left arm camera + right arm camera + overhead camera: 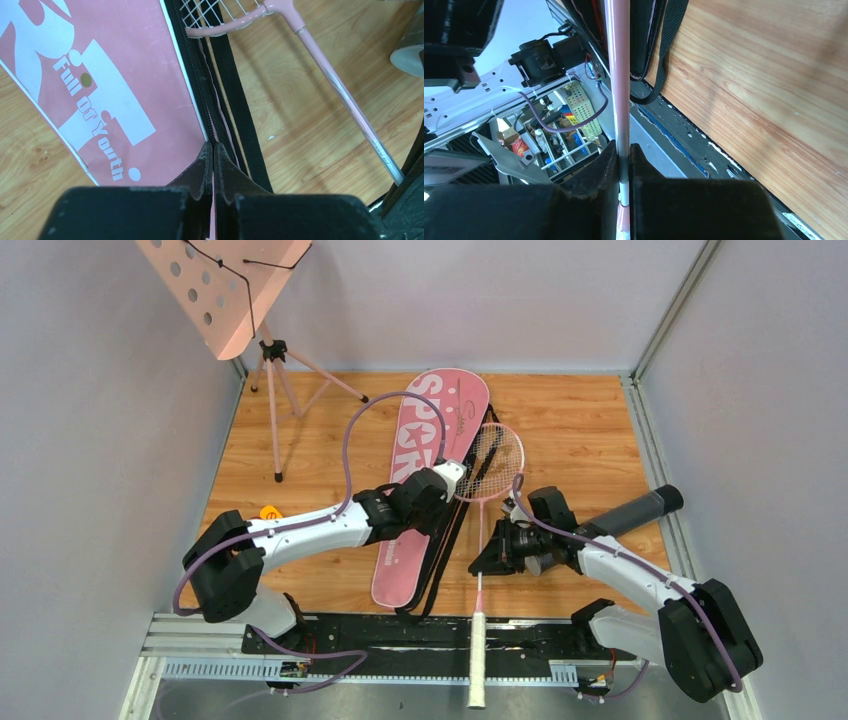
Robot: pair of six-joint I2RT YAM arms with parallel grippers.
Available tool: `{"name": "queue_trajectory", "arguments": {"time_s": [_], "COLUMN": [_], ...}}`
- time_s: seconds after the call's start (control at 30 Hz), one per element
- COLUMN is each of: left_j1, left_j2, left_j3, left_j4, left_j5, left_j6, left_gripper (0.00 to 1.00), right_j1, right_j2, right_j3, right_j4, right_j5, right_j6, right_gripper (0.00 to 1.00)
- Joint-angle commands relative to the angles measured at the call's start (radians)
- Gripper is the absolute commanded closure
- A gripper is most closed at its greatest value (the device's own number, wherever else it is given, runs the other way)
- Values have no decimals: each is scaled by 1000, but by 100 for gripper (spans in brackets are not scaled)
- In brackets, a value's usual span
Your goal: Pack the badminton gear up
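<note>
Only one racket (492, 462) shows, with one pink bag (425, 435) and one black tube (640, 510). The right gripper (623, 150) has its jaws closed tight on the racket's thin pink shaft. The strung head lies on the far side of those jaws, resting over the bag's black edge, and the white handle on the near side sticks out past the table (580, 420). The left gripper (213, 147) is pinched shut on the bag's zippered edge. The lettered pink face lies left of its jaws, the racket head ahead and to the right. A black strap (664, 55) loops on the wood between the two grippers. The tube lies well behind the right gripper, beside its forearm. A pink music stand (225, 280) stands far behind the left arm, and a small orange piece (268, 511) lies by its elbow. Both arms reach low and inward.
</note>
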Motion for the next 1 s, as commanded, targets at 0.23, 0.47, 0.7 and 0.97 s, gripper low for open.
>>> {"name": "queue_trajectory", "arguments": {"time_s": [0.23,0.47,0.7,0.97], "left_j1": [0,0,1,0], "left_j2": [-93,-119,-155,-242], "left_j3": [-76,-108,-128,-187], "left_j4": [131,182,199,252], "left_j5": [115,216,328,363], "left_j6": [131,202,238,185], "left_gripper": [100,100,100,100], "right_j1": [31,77,79,79], "right_j2": [27,173,217,325], "right_j3": [-4,67,110,186], "right_j4": [237,225,309,460], "right_j5": [-127,-147,-79,23], "right_j6": [-40,-103,-93,-78], "right_gripper": [100,100,100,100]}}
